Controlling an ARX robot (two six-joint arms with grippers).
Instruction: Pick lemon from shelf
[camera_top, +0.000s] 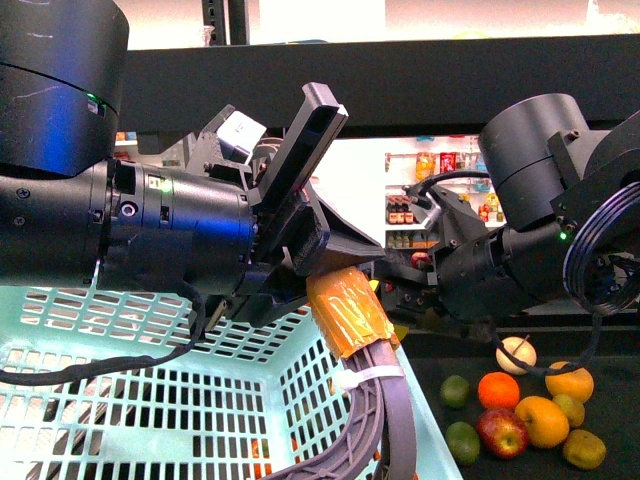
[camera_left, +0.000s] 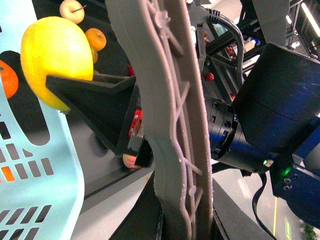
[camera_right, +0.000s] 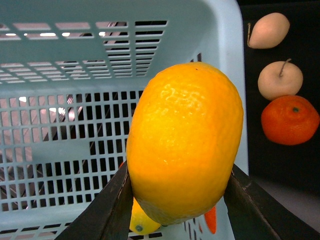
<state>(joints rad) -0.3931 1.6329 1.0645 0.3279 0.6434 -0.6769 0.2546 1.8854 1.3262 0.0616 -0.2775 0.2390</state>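
Observation:
The lemon (camera_right: 185, 140), big and yellow, is clamped between the two black fingers (camera_right: 107, 212) of my right gripper (camera_right: 177, 212), just over the rim of the pale teal basket (camera_right: 75, 75). In the left wrist view the lemon (camera_left: 52, 55) hangs beside the basket wall (camera_left: 35, 170), apart from the shelf. In the front view the lemon is mostly hidden behind my left gripper (camera_top: 330, 270). That gripper is shut on the grey basket handle (camera_top: 380, 400), which is wrapped in orange tape. The shelf's dark tray (camera_top: 625, 410) lies at the lower right, its black upper tier (camera_top: 450, 70) overhead.
Loose fruit lies on the shelf tray: an orange (camera_top: 498, 390), a red apple (camera_top: 503, 432), limes (camera_top: 455, 390) and yellow fruit (camera_top: 542, 420). A smaller lemon (camera_right: 140, 220) lies inside the basket. My right arm (camera_top: 540, 250) reaches across above the tray.

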